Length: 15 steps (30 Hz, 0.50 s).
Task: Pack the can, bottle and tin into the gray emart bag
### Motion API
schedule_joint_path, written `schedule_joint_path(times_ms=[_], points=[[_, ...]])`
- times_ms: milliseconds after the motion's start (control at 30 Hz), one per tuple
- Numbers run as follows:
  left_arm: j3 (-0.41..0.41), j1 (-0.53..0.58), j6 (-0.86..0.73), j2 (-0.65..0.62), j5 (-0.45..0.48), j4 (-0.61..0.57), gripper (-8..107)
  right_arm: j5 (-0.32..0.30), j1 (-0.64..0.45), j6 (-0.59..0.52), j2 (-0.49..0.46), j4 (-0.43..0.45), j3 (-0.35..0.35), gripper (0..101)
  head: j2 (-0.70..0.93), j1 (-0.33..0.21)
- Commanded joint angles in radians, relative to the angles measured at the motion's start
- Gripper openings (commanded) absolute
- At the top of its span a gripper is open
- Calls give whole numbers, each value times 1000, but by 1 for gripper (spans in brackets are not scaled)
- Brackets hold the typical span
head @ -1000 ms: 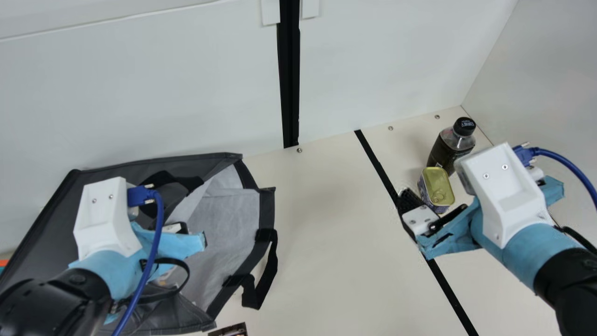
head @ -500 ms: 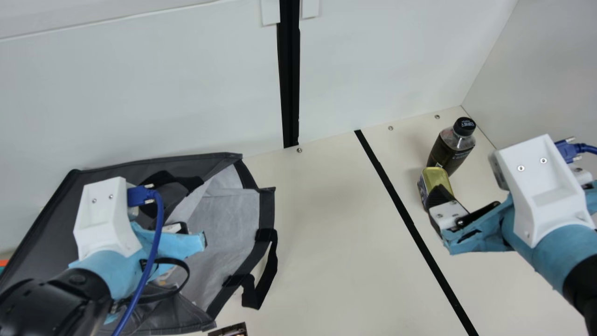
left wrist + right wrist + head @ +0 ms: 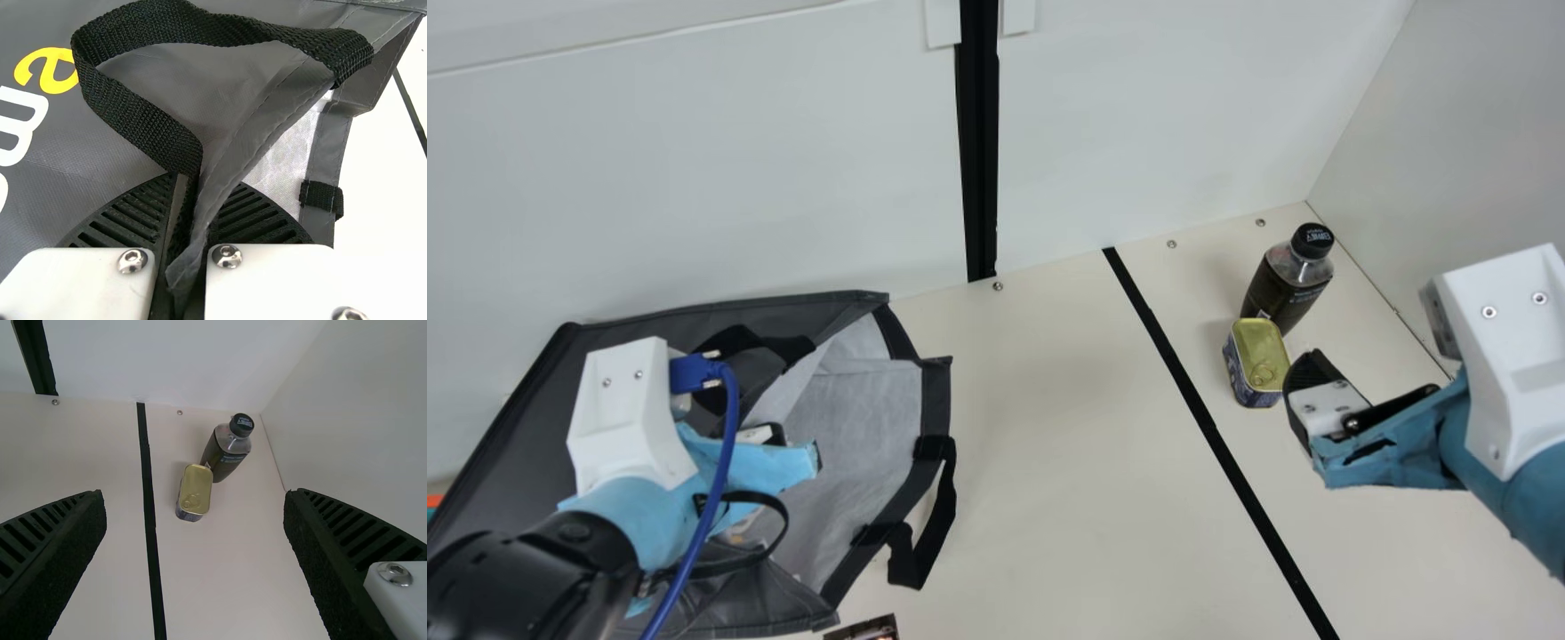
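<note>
The gray bag [image 3: 863,409] lies on its side at the left, mouth facing right. My left gripper [image 3: 769,436] is at its upper edge; in the left wrist view the left gripper [image 3: 187,220] is shut on the edge and black strap [image 3: 133,120] of the bag [image 3: 40,173]. A gold-topped tin [image 3: 1258,356] stands at the right, close in front of a dark bottle [image 3: 1285,289]. My right gripper [image 3: 1312,378] is just right of the tin. The right wrist view shows the right gripper [image 3: 193,547] wide open, with the tin [image 3: 195,490] and bottle [image 3: 229,447] beyond it.
A small dark printed item [image 3: 867,629] lies at the table's near edge, below the bag. White walls [image 3: 1138,116] rise behind and at the right. A black tape line [image 3: 1200,409] crosses the table between bag and tin.
My right gripper has moved right, from the tin's near left side, past its front, to its right side. The left arm, bag, tin and bottle have kept still.
</note>
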State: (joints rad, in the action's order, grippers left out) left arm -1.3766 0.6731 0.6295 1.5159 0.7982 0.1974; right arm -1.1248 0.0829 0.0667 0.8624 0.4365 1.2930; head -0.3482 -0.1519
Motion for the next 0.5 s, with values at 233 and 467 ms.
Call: schedule_joint_path(times_ms=[233, 467], points=[[0, 0, 0, 0, 0, 0, 10, -66, 55, 34, 11, 53, 58, 91, -1, -23], [0, 0, 0, 0, 0, 0, 10, -94, 82, 47, 16, 74, 88, 91, -1, -23]])
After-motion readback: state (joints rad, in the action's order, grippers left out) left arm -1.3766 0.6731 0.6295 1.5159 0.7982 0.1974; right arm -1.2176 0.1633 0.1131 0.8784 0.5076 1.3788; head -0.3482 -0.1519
